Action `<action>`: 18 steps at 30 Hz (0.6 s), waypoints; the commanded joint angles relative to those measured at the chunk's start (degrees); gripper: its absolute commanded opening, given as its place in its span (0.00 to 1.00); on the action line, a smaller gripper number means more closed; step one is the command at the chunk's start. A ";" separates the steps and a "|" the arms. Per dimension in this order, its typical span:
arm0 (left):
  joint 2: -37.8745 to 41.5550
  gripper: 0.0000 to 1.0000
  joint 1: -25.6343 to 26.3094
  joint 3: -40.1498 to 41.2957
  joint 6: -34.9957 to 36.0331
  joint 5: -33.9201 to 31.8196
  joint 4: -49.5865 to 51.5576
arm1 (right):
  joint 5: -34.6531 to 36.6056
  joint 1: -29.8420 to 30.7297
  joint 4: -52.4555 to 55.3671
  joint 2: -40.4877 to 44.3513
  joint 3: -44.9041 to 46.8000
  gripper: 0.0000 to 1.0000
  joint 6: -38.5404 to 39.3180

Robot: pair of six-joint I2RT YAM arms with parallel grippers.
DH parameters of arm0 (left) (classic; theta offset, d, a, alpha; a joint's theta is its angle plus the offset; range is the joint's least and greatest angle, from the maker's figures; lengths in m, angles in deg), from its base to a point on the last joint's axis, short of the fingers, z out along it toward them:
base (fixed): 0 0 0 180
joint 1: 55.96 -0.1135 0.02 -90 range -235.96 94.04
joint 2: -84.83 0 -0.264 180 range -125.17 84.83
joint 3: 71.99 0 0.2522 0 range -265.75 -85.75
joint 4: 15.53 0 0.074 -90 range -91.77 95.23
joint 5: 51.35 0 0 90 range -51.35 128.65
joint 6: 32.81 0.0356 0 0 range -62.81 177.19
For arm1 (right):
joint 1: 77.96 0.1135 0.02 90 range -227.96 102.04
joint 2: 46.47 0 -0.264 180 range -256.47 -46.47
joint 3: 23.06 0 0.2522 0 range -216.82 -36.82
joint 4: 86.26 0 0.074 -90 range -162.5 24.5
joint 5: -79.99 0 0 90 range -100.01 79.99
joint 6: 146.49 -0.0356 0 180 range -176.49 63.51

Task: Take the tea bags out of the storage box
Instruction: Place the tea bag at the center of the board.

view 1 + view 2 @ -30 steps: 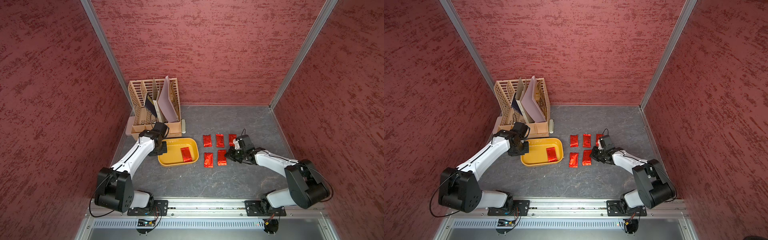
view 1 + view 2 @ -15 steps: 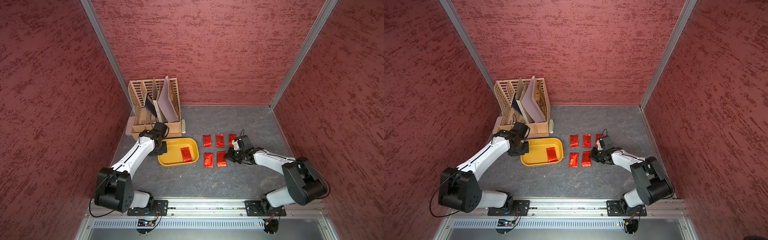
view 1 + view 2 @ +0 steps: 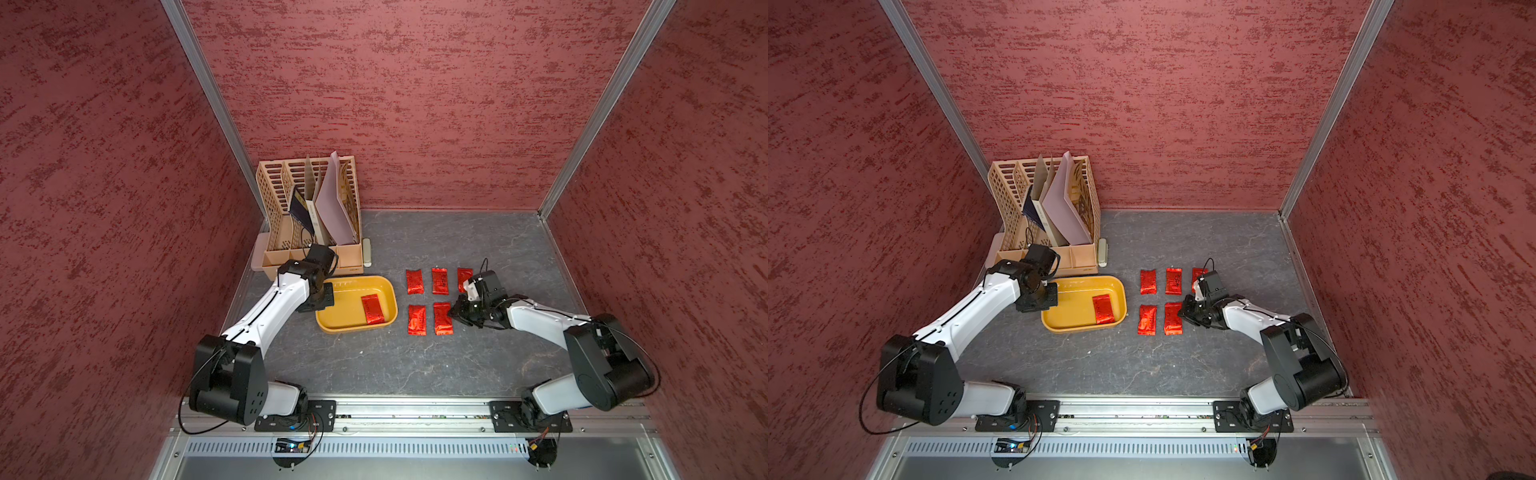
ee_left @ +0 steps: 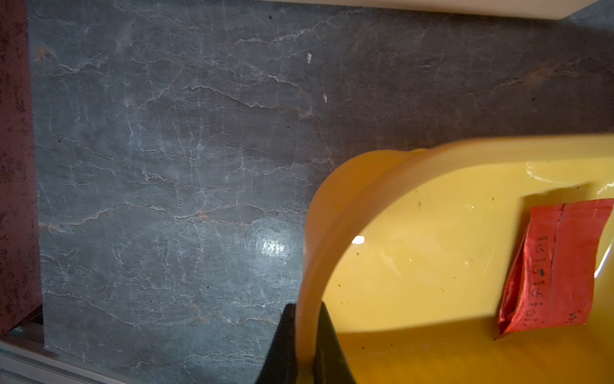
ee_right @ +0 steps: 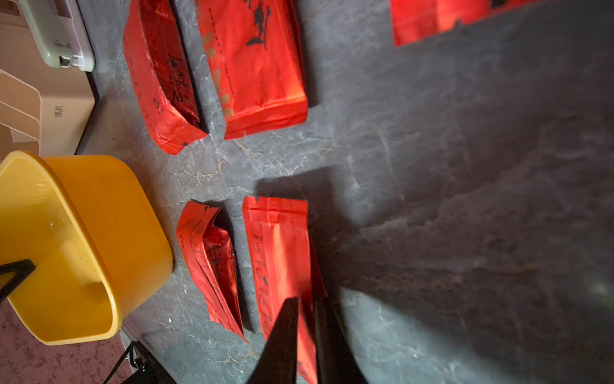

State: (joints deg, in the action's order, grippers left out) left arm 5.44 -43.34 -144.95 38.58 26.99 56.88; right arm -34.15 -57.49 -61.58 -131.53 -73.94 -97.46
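Clamping left gripper (image 4: 307,311) onto the storage box (image 4: 432,146) rim, one tea bag (image 4: 558,266) inside — poising right gripper (image 5: 305,306), jaws narrow, around the edge of a laid-out sachet (image 5: 275,249) on the tabletop (image 5: 465,166); grip impossible to tell.

Left arm (image 3: 270,309): white link shells between black joint housings.
Right arm (image 3: 540,322): same white-and-black build.
Shoulder housing (image 3: 245,395): bulky rounded black block with small round holes in its face.
Cable (image 3: 180,409): thin, black, looping outside the shoulder; the dark line along each white link is probably more cable.
Base plates (image 3: 295,415): flat black with silver screws.
Left gripper (image 4: 305,307): black fingers (image 4: 282,345) tapering to narrow tips.
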 commanded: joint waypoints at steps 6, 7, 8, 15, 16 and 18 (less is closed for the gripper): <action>0.40 0.00 0.48 0.05 0.15 -0.47 -0.66 | 2.26 -0.34 2.88 3.94 -1.93 0.30 0.80; 0.46 0.00 0.49 0.12 0.15 -0.48 -0.68 | 2.54 -0.29 2.84 5.06 -1.86 0.31 0.84; 0.48 0.00 0.51 0.06 0.15 -0.42 -0.65 | 2.71 -0.26 2.67 6.35 -1.77 0.32 0.85; 0.47 0.00 0.47 0.07 0.15 -0.39 -0.73 | 2.60 7.06 2.21 11.80 -7.99 0.32 3.26; 0.48 0.00 0.48 0.05 0.15 -0.40 -0.71 | 2.70 8.81 2.97 10.51 -10.00 0.33 3.60; 0.48 0.00 0.55 0.05 0.15 -0.38 -0.77 | 2.31 13.22 4.33 5.18 -16.19 0.33 4.05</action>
State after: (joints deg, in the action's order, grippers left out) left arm 5.44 -43.14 -144.95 38.56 26.99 56.86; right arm -32.18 -48.84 -58.45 -122.19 -84.15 -95.34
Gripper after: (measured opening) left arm 0.094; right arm 0.326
